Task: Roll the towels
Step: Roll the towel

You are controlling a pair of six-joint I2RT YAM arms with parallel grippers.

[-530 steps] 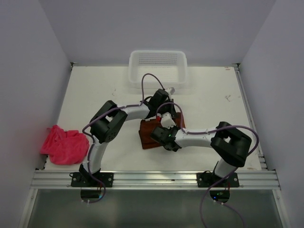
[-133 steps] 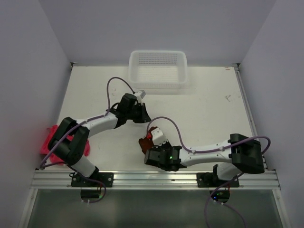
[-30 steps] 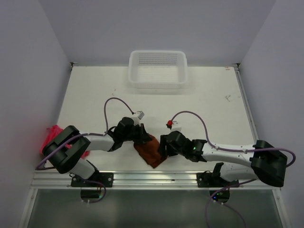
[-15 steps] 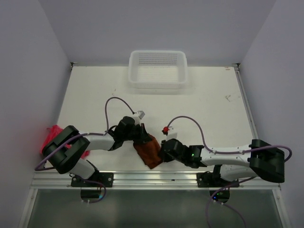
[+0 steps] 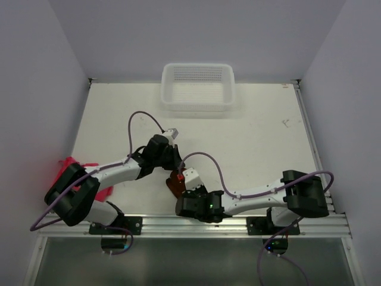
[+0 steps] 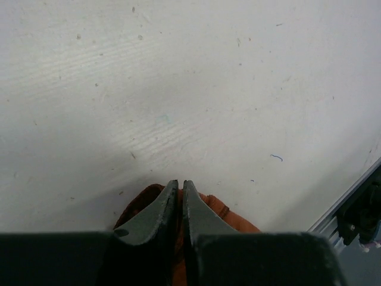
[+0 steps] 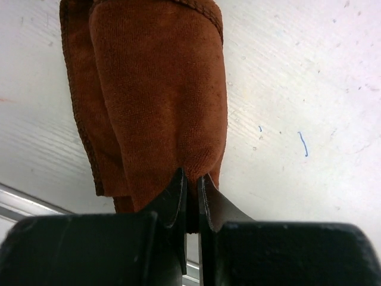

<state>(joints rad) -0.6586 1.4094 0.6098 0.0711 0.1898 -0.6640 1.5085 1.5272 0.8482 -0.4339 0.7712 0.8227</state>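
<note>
A brown towel (image 5: 173, 182) lies folded near the table's front edge, mostly hidden between my two grippers. My left gripper (image 5: 172, 171) is at its far end, jaws shut on the cloth; in the left wrist view the left gripper (image 6: 180, 182) has brown towel (image 6: 217, 208) under and between its fingers. My right gripper (image 5: 181, 195) is at the near end. In the right wrist view the right gripper (image 7: 191, 177) pinches a fold of the towel (image 7: 158, 89), which stretches away in a thick doubled strip. A pink towel (image 5: 64, 171) lies crumpled at the table's left edge, partly behind the left arm.
A white mesh basket (image 5: 197, 86) stands at the back centre. The aluminium rail (image 5: 196, 223) runs along the front edge just in front of my right gripper; it also shows in the right wrist view (image 7: 24, 205) and the left wrist view (image 6: 357, 205). White walls close both sides.
My right arm has swung left and toward the front edge, its gripper now at the towel's near end. The brown towel is drawn into a smaller, narrower bundle. My left gripper shifted slightly back.
</note>
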